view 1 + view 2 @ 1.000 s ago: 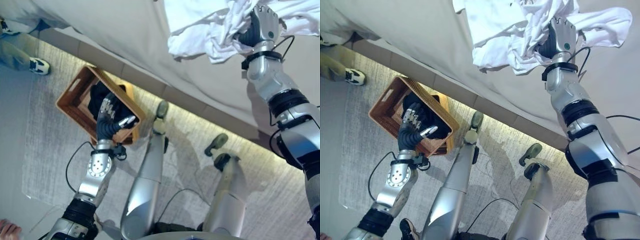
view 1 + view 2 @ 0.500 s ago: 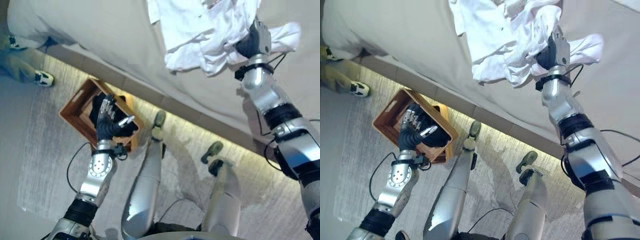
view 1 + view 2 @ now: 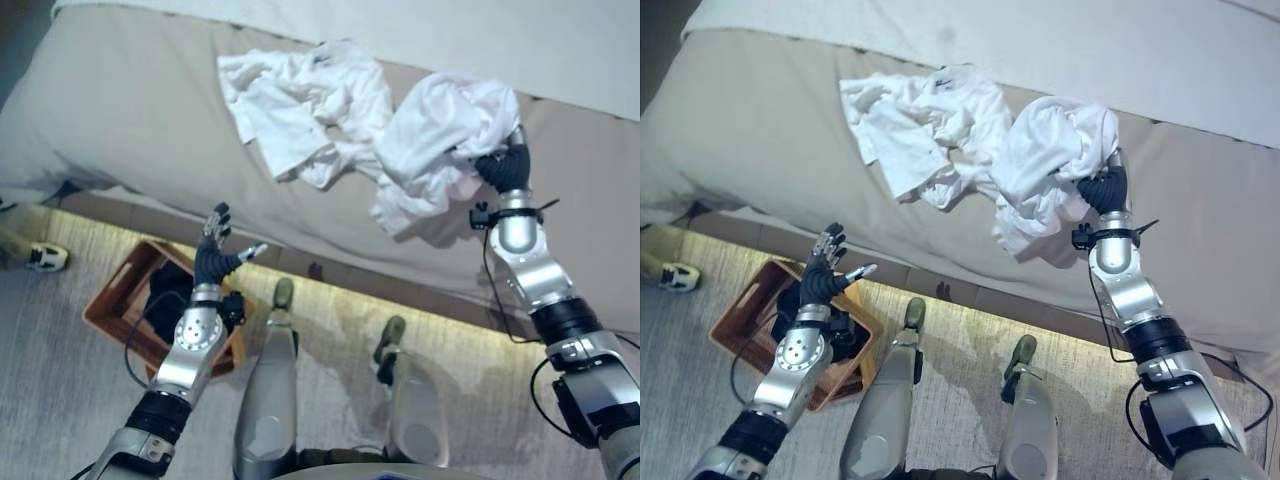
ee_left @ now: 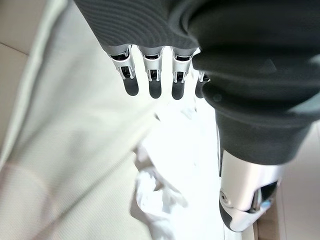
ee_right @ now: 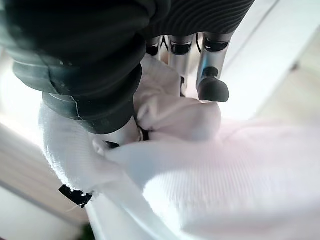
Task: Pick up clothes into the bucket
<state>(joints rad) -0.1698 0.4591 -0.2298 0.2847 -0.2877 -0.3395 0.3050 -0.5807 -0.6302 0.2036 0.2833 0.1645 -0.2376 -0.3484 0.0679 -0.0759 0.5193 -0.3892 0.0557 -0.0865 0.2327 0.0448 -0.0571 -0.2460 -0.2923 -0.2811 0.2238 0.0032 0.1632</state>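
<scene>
Our right hand (image 3: 503, 166) has its fingers curled into a bunched white cotton shirt (image 3: 435, 140), lifted a bit off the soft beige bed (image 3: 120, 110) near its front edge. A 2nd crumpled white cloth (image 3: 300, 105) lies flat just beside it, to its left on the bed. Our left hand (image 3: 213, 252) is spread & empty, up over the brown woven basket (image 3: 112, 305) w/ dark clothes (image 3: 165, 288) on the grey carpet (image 3: 60, 400). We think the shirt is light, floppy, not slippy; grab a thick fold so it won't trail.
</scene>
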